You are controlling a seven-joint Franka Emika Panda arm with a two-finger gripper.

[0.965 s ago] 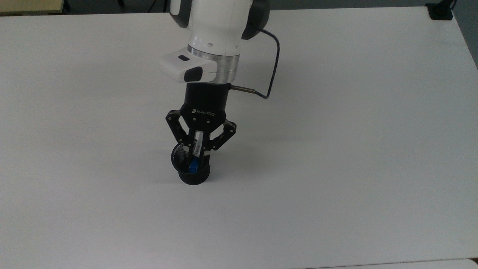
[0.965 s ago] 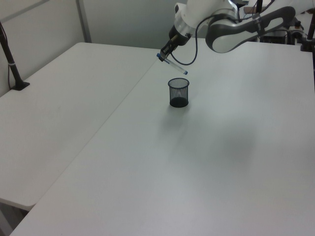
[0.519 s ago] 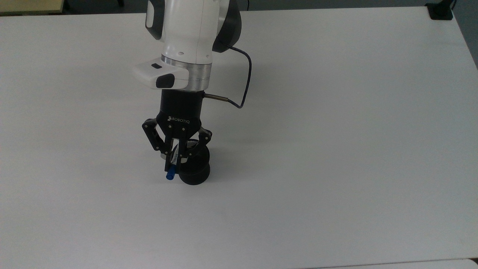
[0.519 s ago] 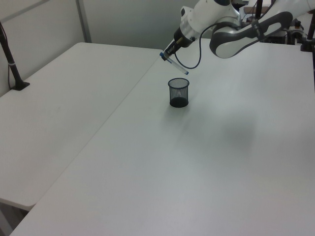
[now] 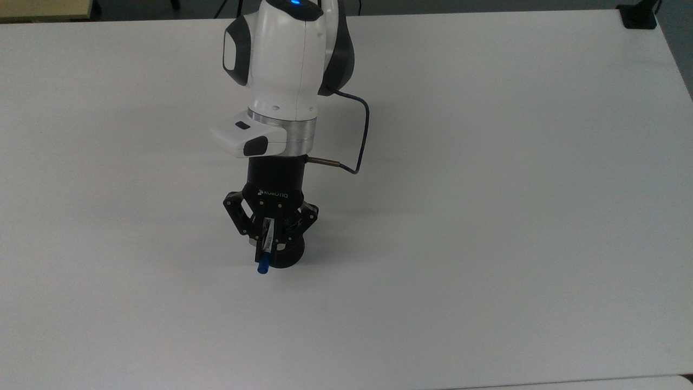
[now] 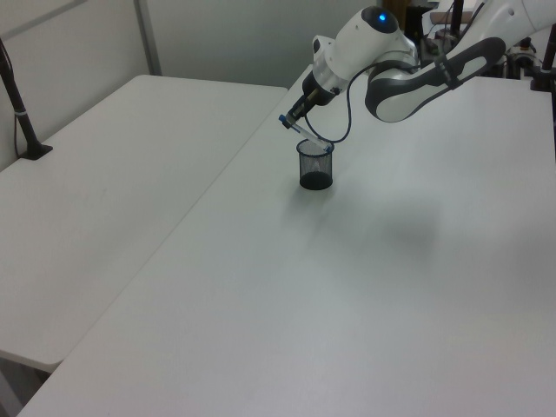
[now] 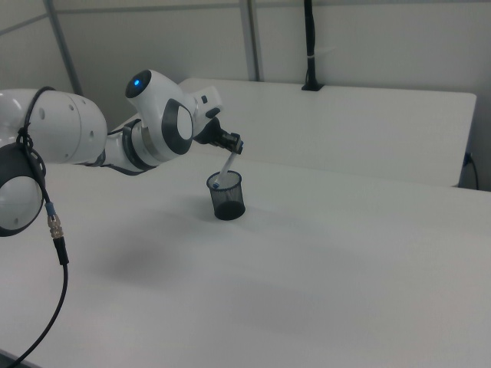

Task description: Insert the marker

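My gripper [image 5: 269, 245] is shut on the marker [image 5: 267, 232], a slim white barrel whose blue cap [image 5: 263, 266] points toward the top view's bottom edge. The black mesh cup [image 5: 290, 257] stands on the white table right behind the fingers, mostly covered by them. In the left view the marker [image 6: 304, 135] slants down from the gripper [image 6: 294, 123] to the rim of the cup [image 6: 314, 169]. In the right view the marker [image 7: 225, 170] hangs tilted from the gripper [image 7: 232, 149], and its lower end dips into the mouth of the cup [image 7: 229, 201].
Wide white table [image 5: 487, 216] all around the cup. A seam [image 6: 217, 174] joins two tabletops in the left view. Black clamped posts stand at table edges [image 6: 24, 122] [image 7: 311, 46]. A dark cable [image 5: 363, 141] loops off the wrist.
The gripper swung with the marker from over the cup to the top view's left, then came back and lower. The marker's lower end now reaches the cup's rim.
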